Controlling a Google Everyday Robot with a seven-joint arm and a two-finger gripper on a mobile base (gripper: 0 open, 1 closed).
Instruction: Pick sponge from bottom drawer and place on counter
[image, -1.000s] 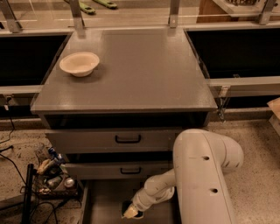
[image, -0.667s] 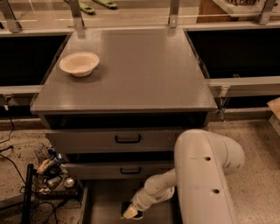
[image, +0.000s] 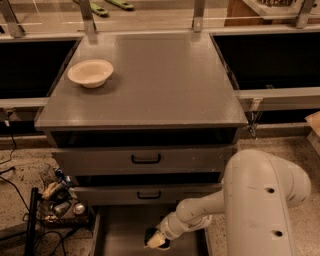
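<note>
Foam sponge (image: 150, 233), likely light and squashy: pinch its sides (gripper (image: 159, 242) at it in the near bottom drawer (image: 120, 235); grip state impossible to tell).

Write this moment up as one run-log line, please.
phase: pick | pincer: low inside open bottom drawer | sponge: not on counter | counter: holds cream bowl

the bottom drawer (image: 117, 232) runs off your lower edge; around the gripper (image: 158, 241) inside it, you can just make out the sponge.
</note>
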